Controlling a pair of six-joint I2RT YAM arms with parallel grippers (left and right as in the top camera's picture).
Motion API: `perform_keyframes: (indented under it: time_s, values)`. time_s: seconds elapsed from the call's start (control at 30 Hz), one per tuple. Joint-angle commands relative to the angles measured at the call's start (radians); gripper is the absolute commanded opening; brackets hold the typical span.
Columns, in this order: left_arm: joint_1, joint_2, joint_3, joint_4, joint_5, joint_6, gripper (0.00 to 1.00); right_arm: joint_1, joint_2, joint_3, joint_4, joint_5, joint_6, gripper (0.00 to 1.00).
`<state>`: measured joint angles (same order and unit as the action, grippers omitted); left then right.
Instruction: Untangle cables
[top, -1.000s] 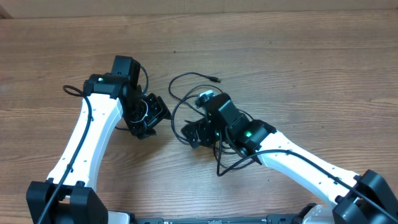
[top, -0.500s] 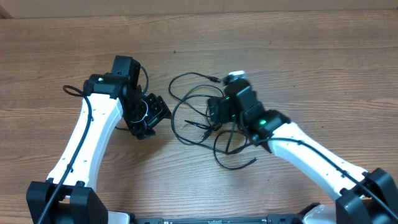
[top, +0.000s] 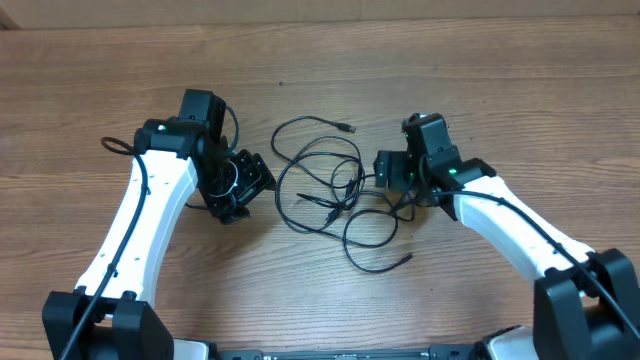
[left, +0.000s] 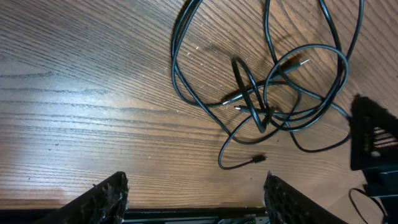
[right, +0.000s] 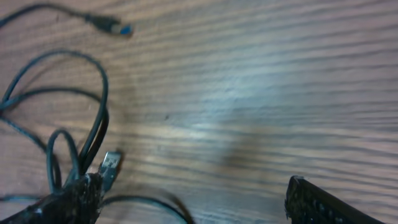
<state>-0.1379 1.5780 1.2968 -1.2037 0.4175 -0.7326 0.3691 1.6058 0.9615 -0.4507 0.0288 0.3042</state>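
Right gripper (top: 390, 170) has swung right, off the cables (top: 343, 186)
Jaws spread and empty, it sits at the tangle's right edge; left gripper (top: 238, 186), likewise spread, lies just left of it

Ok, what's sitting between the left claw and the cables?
Nothing: only bare table lies between the left claw and the cables, clearest in the left wrist view.

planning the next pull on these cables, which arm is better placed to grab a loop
Probably right. The right gripper is open at the edge of the cables, with a plug beside its finger. The left gripper is open too, but sits apart from them.
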Motion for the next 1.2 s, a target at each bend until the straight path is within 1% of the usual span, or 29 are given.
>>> perform_keyframes:
  time_s: [0.0, 0.1, 0.23, 0.37, 0.43, 0.57, 0.6, 0.67, 0.73, 0.8, 1.0, 1.13, 1.17]
  values:
    - [-0.007, -0.022, 0.015, 0.000, -0.010, -0.007, 0.70, 0.003, 0.031, 0.019, -0.005, -0.095, -0.025, 0.88]
    - [-0.007, -0.022, 0.015, 0.000, -0.010, -0.006, 0.70, 0.003, 0.033, 0.019, -0.014, -0.134, -0.025, 0.84]
    - [-0.007, -0.022, 0.015, 0.000, -0.010, -0.006, 0.70, 0.003, 0.033, 0.019, -0.014, -0.212, -0.035, 0.83]
    - [-0.007, -0.022, 0.015, 0.000, -0.010, -0.004, 0.70, 0.003, 0.033, 0.019, -0.039, -0.315, -0.119, 0.81]
    - [-0.007, -0.022, 0.015, 0.000, -0.010, -0.004, 0.70, 0.003, 0.033, 0.019, -0.061, -0.323, -0.147, 0.81]
    - [-0.007, -0.022, 0.015, 0.000, -0.010, -0.004, 0.70, 0.003, 0.033, 0.019, -0.071, -0.336, -0.156, 0.80]
    - [-0.007, -0.022, 0.015, 0.000, -0.010, -0.004, 0.70, 0.003, 0.033, 0.019, -0.067, -0.351, -0.158, 0.78]
    - [-0.007, -0.022, 0.015, 0.000, -0.010, -0.004, 0.70, 0.003, 0.033, 0.019, -0.052, -0.379, -0.157, 0.72]
    - [-0.007, -0.022, 0.015, 0.001, -0.010, -0.004, 0.70, 0.003, 0.033, 0.019, -0.027, -0.418, -0.157, 0.70]
    - [-0.007, -0.022, 0.015, 0.002, -0.010, -0.004, 0.70, 0.008, 0.034, 0.019, -0.002, -0.433, -0.156, 0.71]
    - [-0.007, -0.022, 0.015, 0.004, -0.011, -0.004, 0.71, 0.038, 0.050, 0.019, 0.094, -0.434, -0.143, 0.80]
    - [-0.007, -0.022, 0.015, 0.008, -0.011, -0.004, 0.72, 0.038, 0.090, 0.019, 0.145, -0.434, -0.096, 0.80]
    - [-0.007, -0.022, 0.015, 0.011, -0.010, -0.005, 0.72, 0.037, 0.110, 0.019, 0.166, -0.434, -0.075, 0.77]
